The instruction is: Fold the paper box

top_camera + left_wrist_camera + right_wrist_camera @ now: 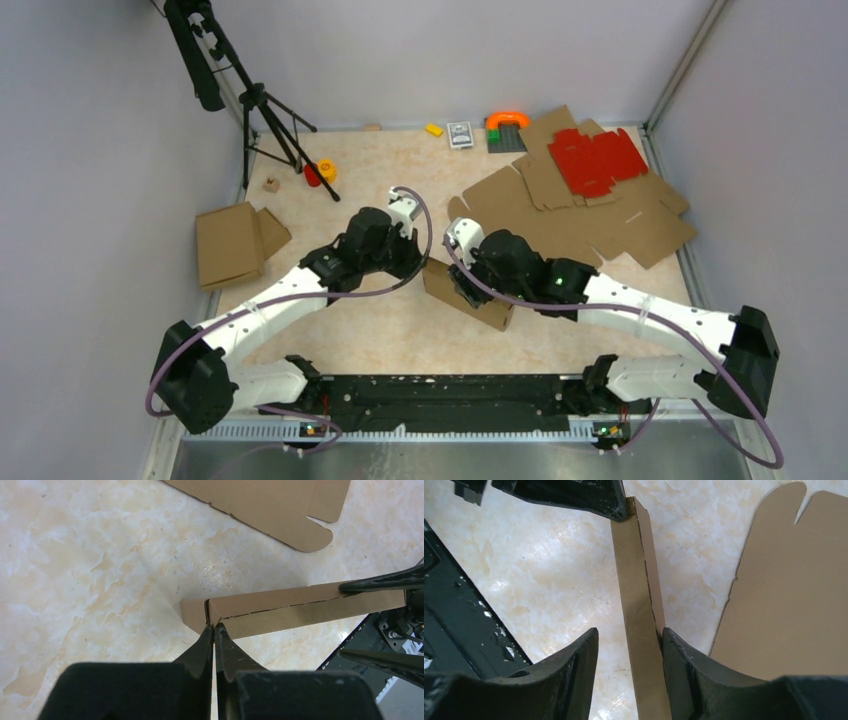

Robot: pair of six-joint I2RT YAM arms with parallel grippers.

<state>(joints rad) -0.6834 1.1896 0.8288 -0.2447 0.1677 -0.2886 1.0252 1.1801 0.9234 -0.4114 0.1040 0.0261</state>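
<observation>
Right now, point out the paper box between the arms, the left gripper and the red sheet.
paper box (290, 602), left wrist view, on its long upper panel.
left gripper (214, 626), left wrist view, where the fingers' tips meet.
red sheet (597, 160), top external view, on its middle.

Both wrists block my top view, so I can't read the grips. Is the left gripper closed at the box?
Observer: The left gripper is shut, fingertips together against the end of the paper box; whether they pinch a flap, I cannot tell.
Operator: And the right?
Observer: The right gripper is open, straddling the box; one finger touches its side, the other stands clear.
Operator: Is the box closed up?
Observer: Folded into a narrow strip, with a thin gap along its seam.
</observation>
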